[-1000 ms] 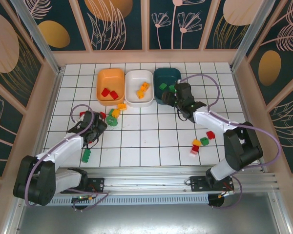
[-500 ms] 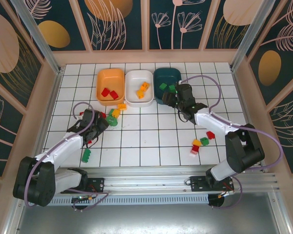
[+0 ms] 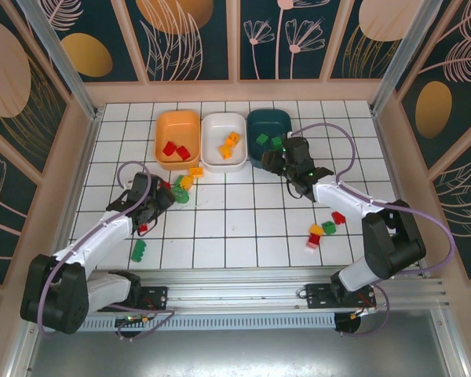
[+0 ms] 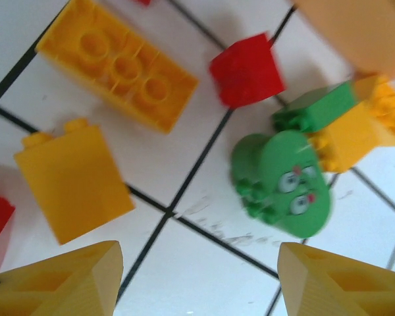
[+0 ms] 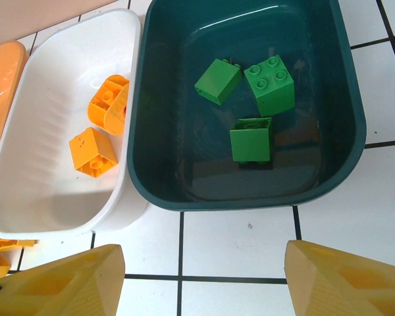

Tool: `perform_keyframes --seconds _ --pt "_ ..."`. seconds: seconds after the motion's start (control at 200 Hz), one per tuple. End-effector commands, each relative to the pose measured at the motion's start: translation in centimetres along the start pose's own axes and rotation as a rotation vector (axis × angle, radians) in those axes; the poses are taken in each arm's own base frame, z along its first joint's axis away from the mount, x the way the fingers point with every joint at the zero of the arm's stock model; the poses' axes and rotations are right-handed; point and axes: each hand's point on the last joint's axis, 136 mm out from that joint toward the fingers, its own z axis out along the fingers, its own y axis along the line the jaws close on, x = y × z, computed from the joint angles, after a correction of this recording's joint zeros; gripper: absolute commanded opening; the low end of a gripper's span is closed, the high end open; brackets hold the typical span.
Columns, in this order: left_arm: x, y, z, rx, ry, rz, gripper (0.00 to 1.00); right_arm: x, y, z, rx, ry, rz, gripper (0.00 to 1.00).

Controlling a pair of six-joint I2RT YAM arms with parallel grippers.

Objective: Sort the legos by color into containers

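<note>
First, nearest you: loose legos (image 3: 328, 227) lie on the tiles (image 3: 243, 228). Your left gripper (image 4: 197, 283) is spread and empty above a green round piece (image 4: 281, 191). Your right gripper (image 5: 197, 280) is spread before the dark teal tray (image 5: 342, 158), which holds three green bricks (image 5: 250, 139).

Three bricks (image 5: 250, 139) in the rightmost tray (image 5: 347, 99)
</note>
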Motion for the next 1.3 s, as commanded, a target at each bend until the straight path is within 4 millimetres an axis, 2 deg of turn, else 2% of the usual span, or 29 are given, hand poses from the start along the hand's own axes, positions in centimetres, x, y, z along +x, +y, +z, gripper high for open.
perform_keyframes --seconds 0.0,0.225,0.53,0.716,0.941,1.076,1.296 --pt "0.8 1.4 0.8 -0.041 0.025 -0.026 0.64 -1.1 0.3 -0.8 -0.016 -0.041 0.012 0.67" --pt "1.0 2.4 2.0 -0.095 0.027 -0.014 0.65 -0.8 0.1 -0.7 -0.011 -0.037 0.012 0.67" --pt "-0.6 4.3 2.2 -0.188 -0.027 0.014 0.67 -0.6 -0.2 -0.8 -0.005 -0.036 0.014 0.68" --pt "-1.1 3.9 3.3 -0.194 -0.018 0.032 0.66 -0.2 -0.4 -0.9 -0.006 -0.030 0.016 0.68" --pt "-2.7 3.8 2.2 -0.210 -0.085 0.050 0.68 -0.1 -0.8 -1.4 0.001 -0.040 0.018 0.68" --pt "-3.2 3.9 2.6 -0.228 -0.092 0.072 0.68 -0.1 -0.8 -1.4 -0.006 -0.039 0.020 0.68" --pt "-3.9 4.0 3.5 -0.244 -0.112 0.097 0.62 -0.1 -0.9 -1.8 -0.008 -0.044 0.020 0.68"
